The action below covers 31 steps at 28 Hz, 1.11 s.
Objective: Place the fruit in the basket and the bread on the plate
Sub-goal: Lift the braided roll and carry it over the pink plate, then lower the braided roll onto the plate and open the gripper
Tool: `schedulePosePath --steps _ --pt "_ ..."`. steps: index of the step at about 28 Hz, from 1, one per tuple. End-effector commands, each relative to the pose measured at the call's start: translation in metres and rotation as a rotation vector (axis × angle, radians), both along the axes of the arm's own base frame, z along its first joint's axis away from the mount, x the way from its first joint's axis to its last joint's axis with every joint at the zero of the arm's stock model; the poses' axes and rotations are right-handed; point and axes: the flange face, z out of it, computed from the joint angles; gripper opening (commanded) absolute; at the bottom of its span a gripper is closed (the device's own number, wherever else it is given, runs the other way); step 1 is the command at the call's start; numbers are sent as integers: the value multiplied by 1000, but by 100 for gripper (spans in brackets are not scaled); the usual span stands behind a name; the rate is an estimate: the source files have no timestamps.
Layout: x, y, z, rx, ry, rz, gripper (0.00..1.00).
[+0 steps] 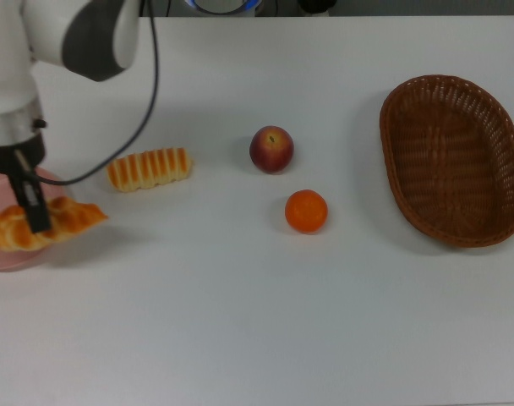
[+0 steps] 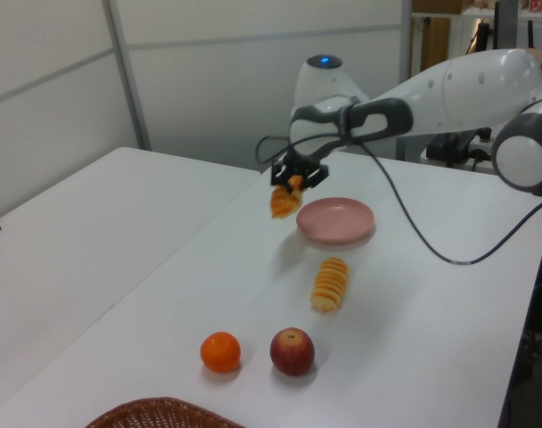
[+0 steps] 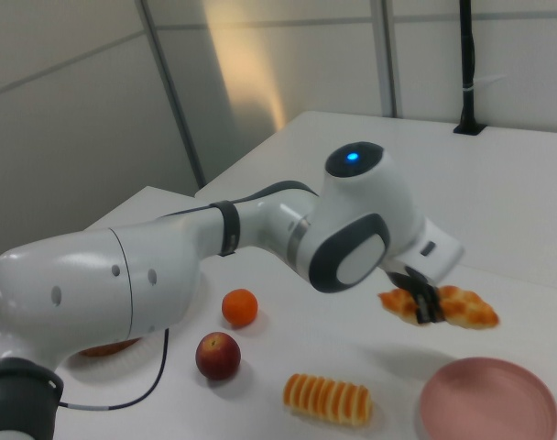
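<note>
My gripper (image 1: 30, 211) (image 2: 297, 178) (image 3: 427, 307) is shut on the braided croissant-like bread (image 1: 46, 226) (image 2: 283, 201) (image 3: 443, 306) and holds it in the air beside the pink plate (image 1: 8, 256) (image 2: 335, 220) (image 3: 487, 401). The straight ridged roll (image 1: 150, 168) (image 2: 329, 283) (image 3: 327, 398) lies on the table. A dark red apple (image 1: 271, 149) (image 2: 292, 350) (image 3: 218, 355) and an orange (image 1: 306, 211) (image 2: 221, 351) (image 3: 240, 307) sit on the table between the roll and the brown wicker basket (image 1: 454, 158) (image 2: 160, 414), which holds nothing.
A black cable (image 1: 147, 93) hangs from the arm over the table near the roll. The white arm (image 3: 169, 266) spans much of the right view, hiding most of the basket there. A wall panel (image 2: 253, 71) stands behind the table.
</note>
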Motion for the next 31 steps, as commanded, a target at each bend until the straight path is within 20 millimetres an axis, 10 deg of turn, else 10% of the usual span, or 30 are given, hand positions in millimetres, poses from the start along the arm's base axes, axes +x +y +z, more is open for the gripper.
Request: schedulePosePath --steps 1,9,11,12,25,31 --pt "-16 -40 -18 17 24 -40 0" --pt "-9 -44 -72 3 67 -35 0" --pt "-9 -44 -72 -2 67 -32 35" --pt "-9 -43 -73 -2 70 -33 99" --pt "-12 -47 -72 -17 81 -22 100" --pt "-18 -25 -35 -18 113 65 100"
